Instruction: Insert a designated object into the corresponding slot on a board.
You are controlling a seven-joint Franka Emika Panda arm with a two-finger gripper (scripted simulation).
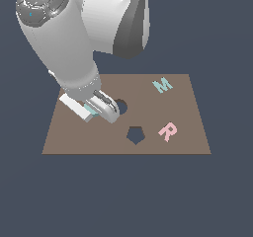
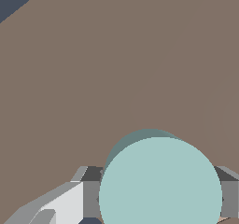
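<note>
Gripper [image 1: 94, 110]: I see it low over the board, towards the exterior view's left; its fingers sit on either side of the teal disc and appear to pinch it.
Teal disc [image 2: 160, 183]: in the wrist view it fills the space between the two grey fingers [image 2: 91, 190], its face towards the camera and its lower edge cut off by the frame. In the exterior view I make out only a teal sliver [image 1: 92, 108] between the finger parts.
Contact with board: I cannot tell whether the disc touches the surface or hangs just above it.
Round hole [image 1: 121, 106]: just beside the gripper, partly hidden behind a fingertip, so I see only part of its outline.
Board [image 1: 188, 127]: brown, its far left corner covered by the arm.
Pentagon hole [image 1: 136, 135]: fully in view, nearer the camera than the round hole.
Teal M [image 1: 162, 85]: lies flat near the far edge.
Pink R [image 1: 168, 131]: lies flat beside the pentagon hole.
Arm [image 1: 64, 38]: its upper part runs out of frame.
</note>
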